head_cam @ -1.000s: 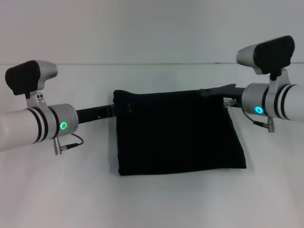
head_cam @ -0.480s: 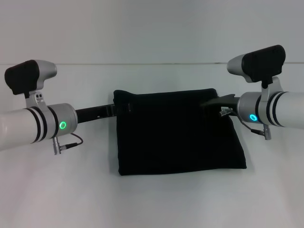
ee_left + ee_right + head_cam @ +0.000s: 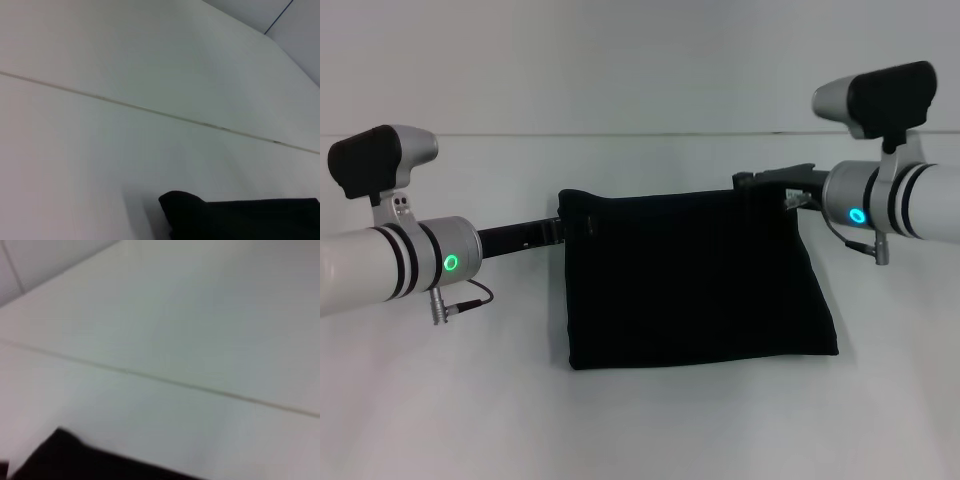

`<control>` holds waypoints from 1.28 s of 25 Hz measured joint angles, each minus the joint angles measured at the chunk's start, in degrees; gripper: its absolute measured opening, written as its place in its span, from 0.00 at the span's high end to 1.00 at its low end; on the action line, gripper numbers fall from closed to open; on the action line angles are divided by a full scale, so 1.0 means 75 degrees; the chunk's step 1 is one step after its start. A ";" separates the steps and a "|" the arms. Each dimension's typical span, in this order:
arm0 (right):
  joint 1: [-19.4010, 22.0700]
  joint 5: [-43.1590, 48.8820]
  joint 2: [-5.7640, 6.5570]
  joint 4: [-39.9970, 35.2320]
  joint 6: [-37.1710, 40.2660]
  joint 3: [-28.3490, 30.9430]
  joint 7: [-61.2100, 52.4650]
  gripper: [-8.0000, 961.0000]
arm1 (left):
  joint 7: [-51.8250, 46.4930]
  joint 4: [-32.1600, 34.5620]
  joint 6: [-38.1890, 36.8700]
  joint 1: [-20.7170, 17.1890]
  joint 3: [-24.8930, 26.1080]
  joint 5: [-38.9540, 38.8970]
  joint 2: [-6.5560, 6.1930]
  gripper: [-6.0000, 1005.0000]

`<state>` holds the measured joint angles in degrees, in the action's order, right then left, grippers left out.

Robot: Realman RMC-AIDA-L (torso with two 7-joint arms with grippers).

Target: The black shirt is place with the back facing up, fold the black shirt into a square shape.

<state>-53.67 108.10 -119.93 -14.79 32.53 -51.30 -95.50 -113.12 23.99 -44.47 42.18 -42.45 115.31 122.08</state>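
Item: black shirt [image 3: 695, 280]. Location: centre of the white table [image 3: 640, 420], lying flat. Condition: already folded to a compact, near-square block; near and left edges straight, right edge slanting outward toward the near corner, so the outline is slightly trapezoidal. Far edge carries a soft rolled hem. The same cloth shows as a dark corner in the left wrist view [image 3: 240, 217] and in the right wrist view [image 3: 75, 457].

Attending parts: left claw [image 3: 558, 228] at the far-left corner of the shirt, touching or just beside it; right claw [image 3: 760, 183] at the far-right corner, level with the far edge. Finger state for both: cannot tell, dark fingers merge with dark cloth.

Step in hand, judged: finishing or tidying the last fold at the far edge. To do it well: keep both corners level so the far edge lies parallel to the near one; draw the right side inward to square the slant; let go only with the cloth flat on the table; lift straight away so no layer drags open.

Surroundings: bare white table, a thin seam [image 3: 150, 110] running across it beyond the shirt; pale wall behind. No other objects noted.

Obstructions: none seen. Risk, judged: a fingertip snagging the top layer on leaving.
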 joint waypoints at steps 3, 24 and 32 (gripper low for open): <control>0.0076 -0.0162 0.0052 -0.0100 -0.0022 -0.0003 -0.0515 0.88 | 0.0000 0.0000 -0.0002 0.0000 0.0000 0.0001 0.0000 0.05; 0.1266 -0.0125 0.1288 -0.0325 0.2261 -0.0050 -0.5431 0.49 | 0.0011 0.0096 -0.0155 0.0017 -0.0059 0.0057 -0.0012 0.05; 0.1005 -0.0134 0.0733 -0.0227 0.1219 -0.0083 -0.5383 0.46 | 0.0012 0.0186 -0.0215 0.0004 -0.0058 0.0059 -0.0024 0.05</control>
<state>-46.14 107.10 -114.42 -16.49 41.68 -51.92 -135.87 -113.03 25.39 -46.09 42.21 -42.88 115.75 121.90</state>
